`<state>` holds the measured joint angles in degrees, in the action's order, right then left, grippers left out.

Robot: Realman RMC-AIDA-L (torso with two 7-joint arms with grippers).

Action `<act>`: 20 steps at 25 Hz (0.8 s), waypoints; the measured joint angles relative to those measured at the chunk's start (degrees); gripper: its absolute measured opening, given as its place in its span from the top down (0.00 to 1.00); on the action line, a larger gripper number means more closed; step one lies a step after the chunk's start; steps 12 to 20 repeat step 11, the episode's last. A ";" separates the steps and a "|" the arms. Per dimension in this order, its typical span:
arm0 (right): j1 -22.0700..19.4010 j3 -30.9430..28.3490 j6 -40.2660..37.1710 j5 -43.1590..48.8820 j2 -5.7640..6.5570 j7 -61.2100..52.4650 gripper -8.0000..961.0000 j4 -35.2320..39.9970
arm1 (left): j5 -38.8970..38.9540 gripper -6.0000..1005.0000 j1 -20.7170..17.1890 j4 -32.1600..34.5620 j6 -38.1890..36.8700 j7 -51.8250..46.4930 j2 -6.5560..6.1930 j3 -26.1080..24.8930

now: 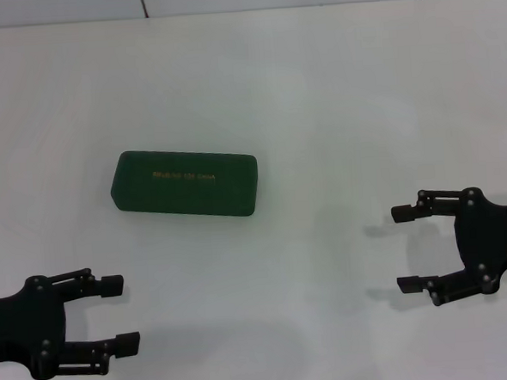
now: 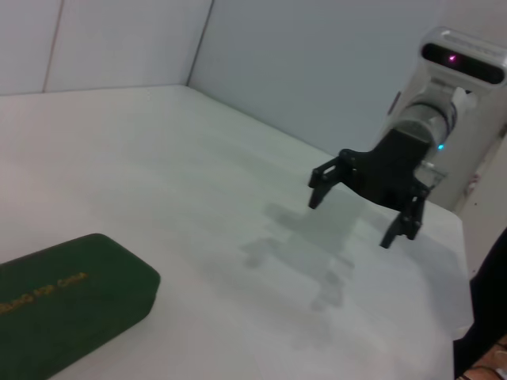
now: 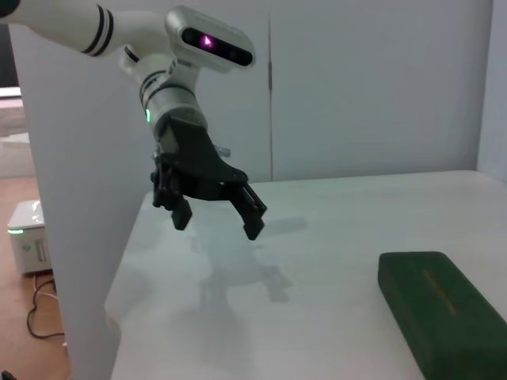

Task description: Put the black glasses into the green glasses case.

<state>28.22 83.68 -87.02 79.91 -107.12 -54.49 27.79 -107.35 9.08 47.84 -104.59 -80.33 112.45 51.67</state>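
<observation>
The green glasses case (image 1: pixel 185 183) lies shut on the white table, left of centre, gold lettering on its lid. It also shows in the left wrist view (image 2: pixel 63 301) and the right wrist view (image 3: pixel 444 309). The black glasses are out of view. My left gripper (image 1: pixel 119 312) hovers open near the front left, well short of the case; it appears in the right wrist view (image 3: pixel 218 218). My right gripper (image 1: pixel 402 249) hovers open at the right, far from the case, and shows in the left wrist view (image 2: pixel 352 214). Nothing is between either pair of fingers.
The white table (image 1: pixel 317 108) stretches around the case, ending at a light wall behind. In the right wrist view a white box (image 3: pixel 28 237) and cables sit on the floor beyond the table's side edge.
</observation>
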 joint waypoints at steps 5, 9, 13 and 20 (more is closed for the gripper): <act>0.07 -1.70 0.13 1.67 -0.30 0.00 0.10 0.38 | -0.20 0.13 0.07 0.00 -0.50 0.00 -0.04 -0.10; 0.08 -1.81 0.15 1.69 -0.30 0.00 0.10 0.42 | -1.12 0.13 0.38 -0.04 -0.53 -0.39 -0.13 -0.04; 0.08 -1.99 0.17 1.70 -0.30 0.00 0.10 0.42 | -1.38 0.13 0.56 -0.09 -0.53 -0.52 -0.13 -0.03; 0.08 -1.99 0.17 1.70 -0.30 0.00 0.10 0.42 | -1.38 0.13 0.56 -0.09 -0.53 -0.52 -0.13 -0.03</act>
